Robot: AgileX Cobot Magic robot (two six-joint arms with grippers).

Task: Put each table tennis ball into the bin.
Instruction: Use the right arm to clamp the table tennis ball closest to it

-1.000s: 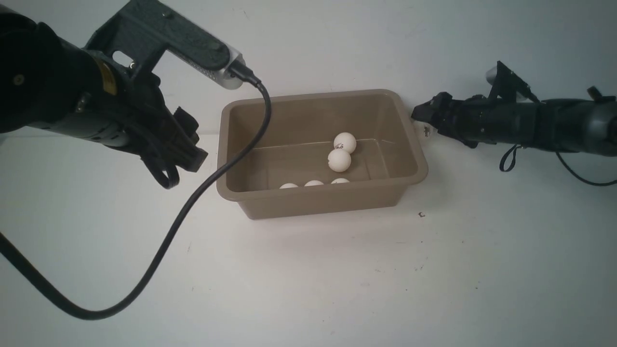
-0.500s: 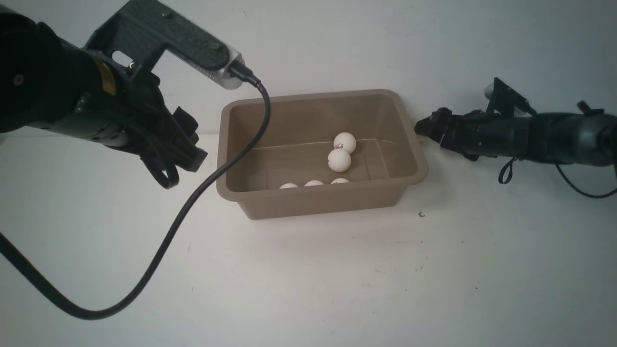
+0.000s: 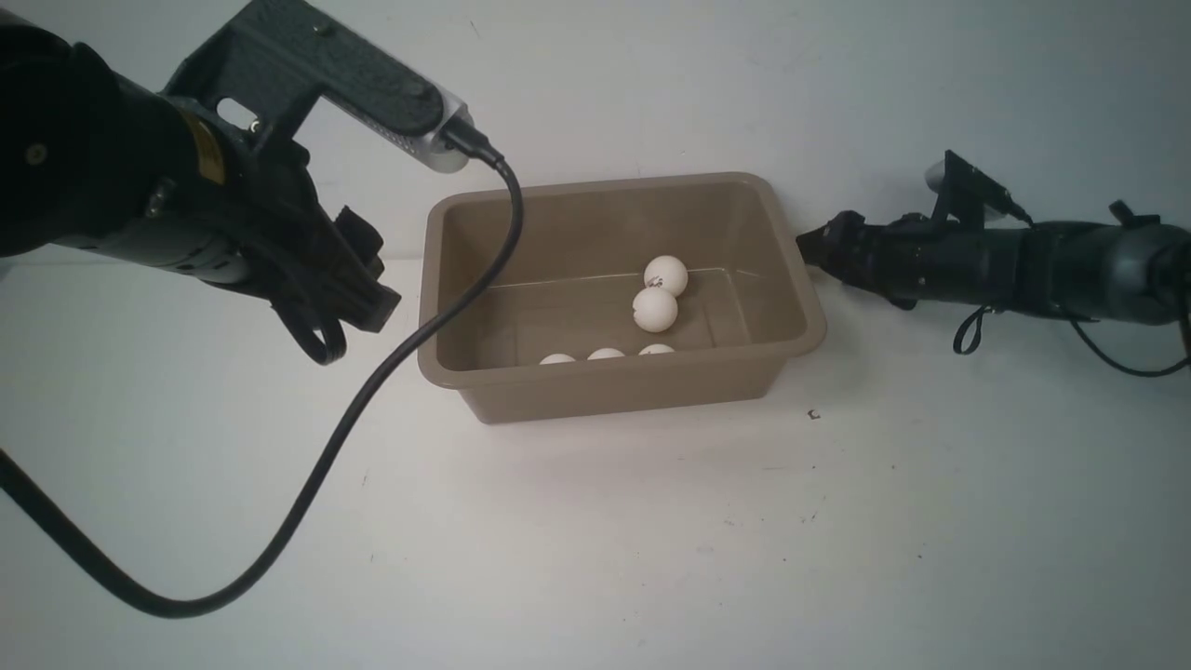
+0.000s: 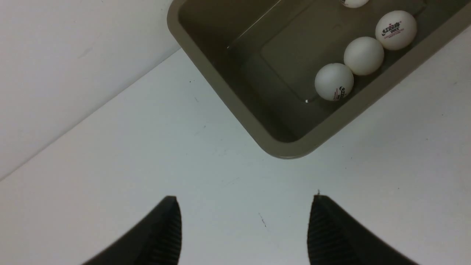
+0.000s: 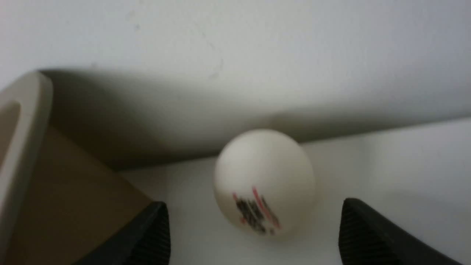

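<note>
front view: taupe bin [image 3: 614, 395] on the white table [image 3: 595, 558], far side close to the wall [image 3: 744, 84]. five table tennis balls [image 3: 655, 309] inside it: a pair touching near the middle of the floor, the farther one with a dark logo, plus three in a row half hidden behind the near wall. left gripper [image 3: 358, 302] held above the table just left of the bin, black cable [image 3: 372, 391] dropping from its wrist camera, crossing in front of the bin's left rim and looping down toward the near edge. right gripper [image 3: 814, 244] low at the bin's far right corner, arm stretched out almost level.

left wrist view: claw spread wide, ribbed fingers [image 4: 162, 235] well apart, only bare tabletop between them, nothing held. rounded corner of the bin ahead, three balls in a touching row along one inner wall, two showing printed logos, part of a fourth at the frame edge.

right wrist view: sixth ball [image 5: 264, 182] on the table outside the bin, just beside its outer wall and close to the wall behind, red and dark print toward the camera, slightly blurred. claw wide open around it, a fingertip on either side, a clear gap on both; nothing gripped.
</note>
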